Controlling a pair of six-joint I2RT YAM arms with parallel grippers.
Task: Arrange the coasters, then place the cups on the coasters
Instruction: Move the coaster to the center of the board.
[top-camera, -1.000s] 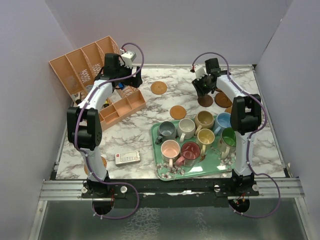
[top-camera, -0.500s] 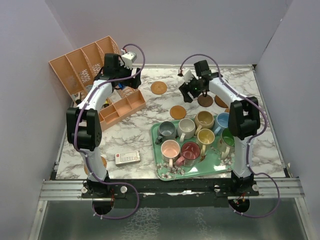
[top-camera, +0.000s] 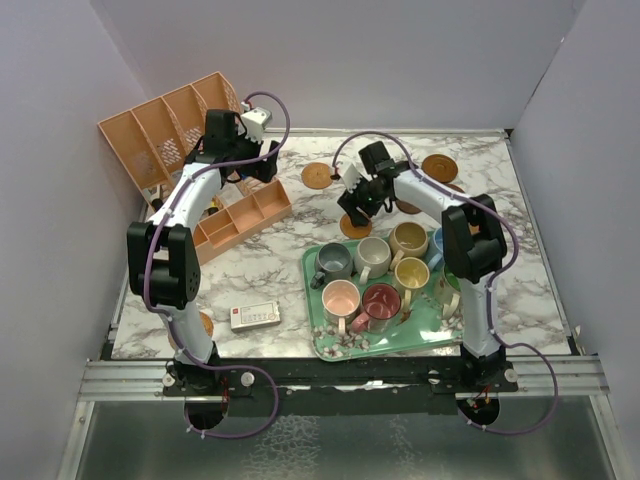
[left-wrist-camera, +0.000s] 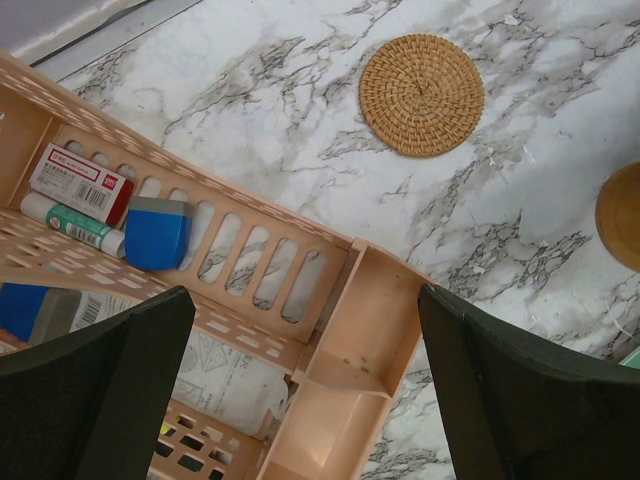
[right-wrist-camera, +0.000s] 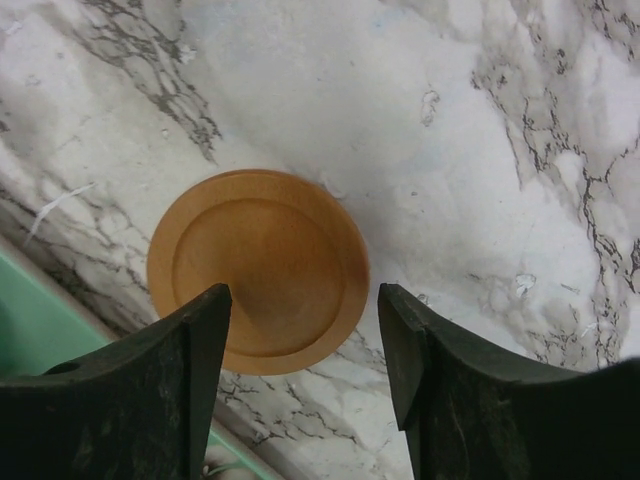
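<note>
My right gripper (top-camera: 356, 203) (right-wrist-camera: 305, 350) hangs open just above a smooth orange coaster (right-wrist-camera: 258, 270) (top-camera: 352, 226) lying on the marble beside the tray corner; nothing sits between its fingers. A woven coaster (top-camera: 317, 176) (left-wrist-camera: 421, 95) lies at the back centre. Another coaster (top-camera: 440, 165) lies at the back right, and a dark brown one (top-camera: 408, 206) is partly hidden by the right arm. Several cups stand on the green tray (top-camera: 325, 345), among them grey (top-camera: 333, 262), pink (top-camera: 342, 298) and dark red (top-camera: 381, 300). My left gripper (top-camera: 243, 165) (left-wrist-camera: 305, 400) is wide open over the organizer, holding nothing.
A peach compartment organizer (top-camera: 245, 210) (left-wrist-camera: 350, 340) holds small boxes, and a second one (top-camera: 165, 125) leans at the back left. A white packet (top-camera: 254, 316) lies near the front left. One more coaster (top-camera: 205, 323) peeks out by the left arm's base.
The right arm has swung left from the back-right coasters to over the smooth orange coaster by the tray. The left arm has hardly moved.
</note>
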